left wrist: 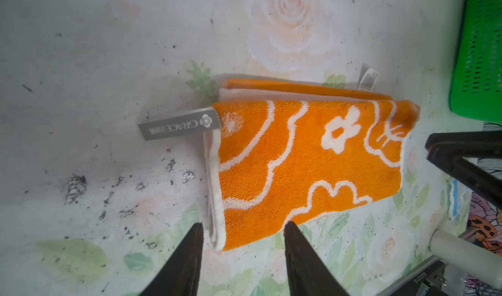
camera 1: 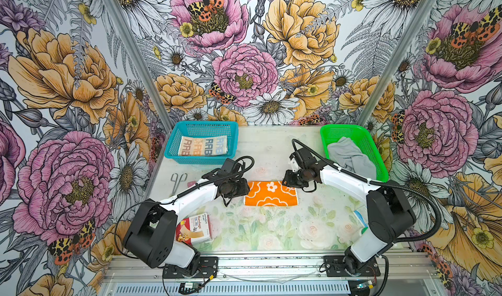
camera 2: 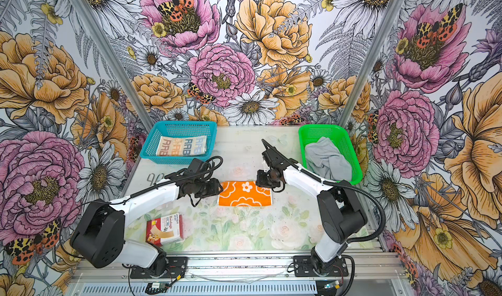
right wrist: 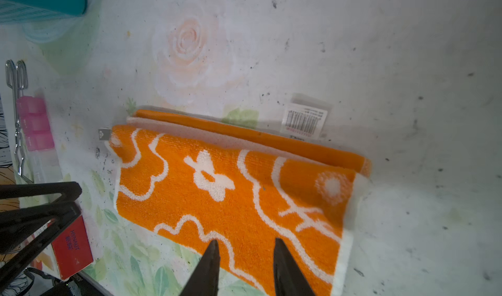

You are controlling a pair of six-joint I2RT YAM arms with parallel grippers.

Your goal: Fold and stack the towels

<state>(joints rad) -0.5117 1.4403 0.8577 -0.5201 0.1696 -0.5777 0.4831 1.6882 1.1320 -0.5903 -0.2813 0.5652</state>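
Orange towel (camera 1: 270,194) lies folded flat near the middle of the tabletop (camera 1: 271,148), long side parallel to the near edge. Its layers are slightly offset, so an inner strip shows along the far side. A grey label (left wrist: 179,125) and a barcode tag (right wrist: 305,121) stick out from its edges.

Left pincer (left wrist: 243,224) hangs low at the towel's left end, jaws moderately wide. One corner of the cloth lies between them, not pinched. Right pincer (right wrist: 245,240) sits over the right end, jaws narrower, also parted and empty. I read this as both arms lined up on opposite short ends, so the packet can be lifted or folded again without the layers sliding apart.

Cream towel (camera 1: 202,145) is already folded inside the blue basket (camera 1: 172,142) at the far-left corner; that looks like the stack site. Grey towel (camera 1: 350,156) is crumpled in the green basket (camera 1: 361,137) at the far-right corner, not yet folded.

Bandage box (camera 1: 194,228) sits toward the near-left corner, apart from the work.

Judgement: cream done, orange under way, grey to follow. Risk: the offset layers may splay on lifting.
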